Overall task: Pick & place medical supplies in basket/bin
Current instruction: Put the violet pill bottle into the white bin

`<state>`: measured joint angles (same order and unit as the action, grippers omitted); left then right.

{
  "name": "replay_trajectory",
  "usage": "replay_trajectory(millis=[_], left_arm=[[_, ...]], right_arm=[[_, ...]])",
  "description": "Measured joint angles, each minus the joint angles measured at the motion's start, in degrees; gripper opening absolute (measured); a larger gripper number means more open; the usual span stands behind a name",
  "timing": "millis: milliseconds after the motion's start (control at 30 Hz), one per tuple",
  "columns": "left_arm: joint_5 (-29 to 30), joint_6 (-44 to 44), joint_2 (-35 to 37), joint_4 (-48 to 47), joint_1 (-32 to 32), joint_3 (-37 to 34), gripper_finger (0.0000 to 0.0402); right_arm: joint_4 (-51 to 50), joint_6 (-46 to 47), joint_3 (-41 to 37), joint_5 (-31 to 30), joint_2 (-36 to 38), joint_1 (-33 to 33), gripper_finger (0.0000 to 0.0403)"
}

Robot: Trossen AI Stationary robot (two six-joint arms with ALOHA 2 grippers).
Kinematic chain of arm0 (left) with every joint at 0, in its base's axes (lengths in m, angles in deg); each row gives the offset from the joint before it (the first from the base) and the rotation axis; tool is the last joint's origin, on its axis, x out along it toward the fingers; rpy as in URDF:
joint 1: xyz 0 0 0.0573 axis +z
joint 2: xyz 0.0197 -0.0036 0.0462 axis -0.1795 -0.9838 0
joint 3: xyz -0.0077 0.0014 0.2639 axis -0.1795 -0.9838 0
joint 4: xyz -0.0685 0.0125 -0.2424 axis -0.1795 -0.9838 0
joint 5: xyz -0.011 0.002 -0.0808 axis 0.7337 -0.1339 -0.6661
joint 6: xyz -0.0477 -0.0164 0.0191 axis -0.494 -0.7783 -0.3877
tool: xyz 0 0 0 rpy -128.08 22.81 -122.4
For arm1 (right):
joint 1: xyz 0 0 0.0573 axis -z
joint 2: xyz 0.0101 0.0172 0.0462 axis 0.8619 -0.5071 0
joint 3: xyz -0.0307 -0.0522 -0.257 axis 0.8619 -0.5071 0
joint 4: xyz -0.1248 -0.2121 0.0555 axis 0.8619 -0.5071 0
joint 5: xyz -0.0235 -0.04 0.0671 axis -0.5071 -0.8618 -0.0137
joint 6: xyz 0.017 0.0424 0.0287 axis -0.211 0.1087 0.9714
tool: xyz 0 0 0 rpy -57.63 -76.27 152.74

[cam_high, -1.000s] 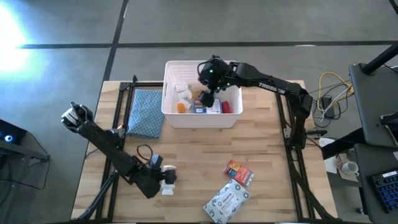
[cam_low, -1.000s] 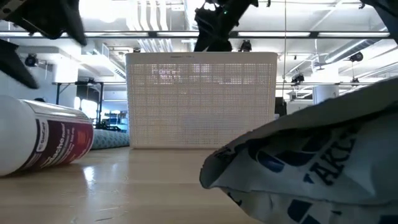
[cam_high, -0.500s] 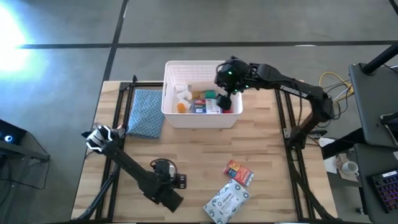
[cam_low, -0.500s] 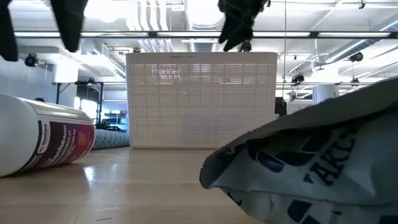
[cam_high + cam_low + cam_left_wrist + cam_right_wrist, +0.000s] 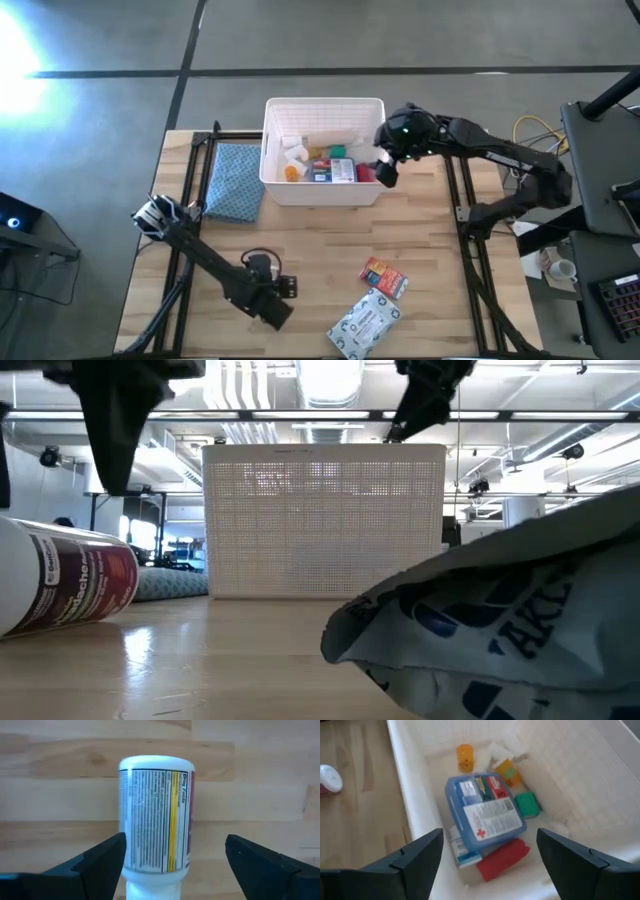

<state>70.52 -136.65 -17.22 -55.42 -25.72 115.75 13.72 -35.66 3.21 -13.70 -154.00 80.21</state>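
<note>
1. High view: the right gripper (image 5: 387, 172) hangs empty over the bin's (image 5: 324, 104) right rim; the left gripper (image 5: 287, 288) sits low at the counter's (image 5: 440, 260) near-left.
2. Left wrist view: the fingers (image 5: 102, 857) are spread wide around the lying pill bottle (image 5: 156, 820); centre on it, then close.
3. Right wrist view: the fingers (image 5: 415, 855) are wide apart, holding nothing, above the first-aid box (image 5: 485, 810).

A pale wooden table (image 5: 310, 250) fills the middle of the high view, its planks running left to right. A blue cloth (image 5: 232, 183) lies flat on it toward nine o'clock — patterned, roughly rectangular, one edge near the table's black frame (image 5: 195, 180). Off the table at three o'clock, yellow and white cables (image 5: 535, 150) coil on the grey floor (beside a dark desk edge).
</note>
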Motion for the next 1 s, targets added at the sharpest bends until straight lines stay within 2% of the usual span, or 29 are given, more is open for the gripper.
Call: replay_trajectory(millis=[67,200,300,600,867,1000], left_arm=[[-0.50,1.16,0.15,2.69,0.12,-2.24,0.0318],[-5.32,1.69,0.02,7.00,0.47,-6.56,0.0319],[-5.94,1.68,0.28,9.36,0.48,-8.62,0.0319],[-5.92,1.70,0.48,10.28,0.82,-12.24,0.0316],[-5.79,4.04,0.85,11.33,1.26,-11.90,0.0284],[-1.54,4.87,2.82,11.10,2.04,-10.06,0.0269]], right_arm=[[0.19,0.25,-2.25,-0.01,2.08,-0.22,0.0311],[1.41,0.05,-6.66,-0.02,5.99,-1.72,0.0311],[1.87,0.26,-8.51,-0.02,8.62,-2.97,0.0311],[1.92,2.55,-9.64,-0.15,10.46,-5.88,0.0311],[1.98,-0.10,-9.64,-0.18,11.20,-9.07,0.0310],[1.84,-1.46,-9.64,-0.23,13.30,-9.51,0.0304]])
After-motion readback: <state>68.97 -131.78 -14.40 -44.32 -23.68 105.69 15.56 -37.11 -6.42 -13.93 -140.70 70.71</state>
